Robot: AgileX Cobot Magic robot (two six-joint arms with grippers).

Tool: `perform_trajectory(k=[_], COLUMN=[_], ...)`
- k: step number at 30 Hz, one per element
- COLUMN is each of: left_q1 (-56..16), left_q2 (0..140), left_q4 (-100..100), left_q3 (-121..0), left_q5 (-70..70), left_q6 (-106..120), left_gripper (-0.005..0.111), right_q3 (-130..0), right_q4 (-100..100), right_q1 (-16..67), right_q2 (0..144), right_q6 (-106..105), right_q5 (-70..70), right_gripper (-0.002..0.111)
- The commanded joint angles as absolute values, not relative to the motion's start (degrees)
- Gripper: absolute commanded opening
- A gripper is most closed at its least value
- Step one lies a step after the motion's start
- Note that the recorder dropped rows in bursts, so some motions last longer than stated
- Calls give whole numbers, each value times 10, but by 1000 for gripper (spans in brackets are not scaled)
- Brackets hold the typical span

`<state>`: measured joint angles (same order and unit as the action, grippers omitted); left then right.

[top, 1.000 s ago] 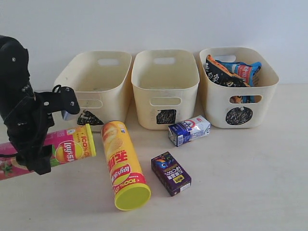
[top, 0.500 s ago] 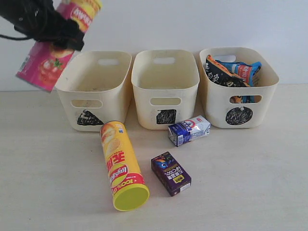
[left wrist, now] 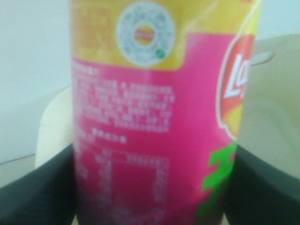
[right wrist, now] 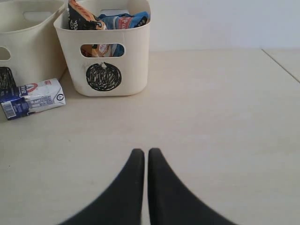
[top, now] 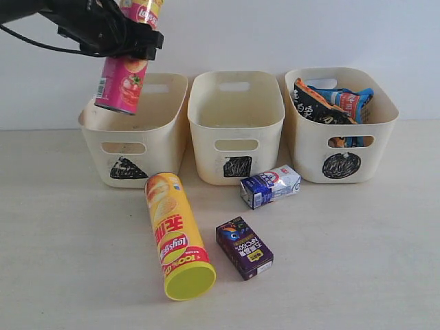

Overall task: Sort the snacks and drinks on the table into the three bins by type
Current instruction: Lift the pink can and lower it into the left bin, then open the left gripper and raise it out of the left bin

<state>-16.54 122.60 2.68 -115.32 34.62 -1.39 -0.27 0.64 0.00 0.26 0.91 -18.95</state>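
The left gripper [top: 126, 42] grips the pink canister [top: 122, 84] mid-body, long axis nearly upright, top tipped slightly right, base over the triangle bin [top: 157, 146], while the right gripper [right wrist: 145, 157] rests closed, empty

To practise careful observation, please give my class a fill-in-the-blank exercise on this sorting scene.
1. The left end effector holds the pink can above the left-hand bin, marked with a ____.
2. Both bags lie in the right-hand bin, marked with a ____.
3. The yellow can lies on its ____ on the table.
4. The number of cartons on the table is ____.
Missing words: triangle; circle; side; two.
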Motion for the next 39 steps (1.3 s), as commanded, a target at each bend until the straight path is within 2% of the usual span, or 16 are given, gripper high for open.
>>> perform_trajectory(k=[1,2,4,6,9,12,16,20,23,26,29,30,31,36,39], left_q1=[-157,-156,-154,-153,-152,-152,-152,-152,-152,-152,-152,-152,-152,-152,-152], left_q2=[1277,1284,1298,1305,1309,1310,1309,1291,1264,1236,1213,1206,1200,1180,1172], left_q4=[26,26,26,26,29,44,45,56,72,90,89,88,88,84,66], left_q3=[-1194,-1199,-1207,-1209,-1209,-1209,-1209,-1213,-1213,-1213,-1213,-1213,-1213,-1213,-1211], left_q5=[328,329,329,329,328,330,339,371,423,487,560,582,604,695,700], left_q6=[-45,-51,-53,-53,-63,-72,-72,-72,-45,23,111,139,156,226,261], left_gripper=[8,11,26,51,81,93,94,90,79,55,23,9,4,4,4], right_q3=[0,0,0,0,0,0,0,0,0,0,0,0,0,0,0], right_q4=[4,4,4,4,4,4,4,4,4,4,4,4,4,4,4], right_q1=[0,0,0,0,0,0,0,0,0,0,0,0,0,0,0], right_q2=[0,0,0,0,0,0,0,0,0,0,0,0,0,0,0], right_q6=[10,10,10,10,10,10,10,10,10,10,10,10,10,11,11], right_q5=[-188,-188,-188,-188,-188,-188,-188,-188,-188,-188,-188,-188,-188,-188,-188], right_gripper=[0,0,0,0,0,0,0,0,0,0,0,0,0,0,0])
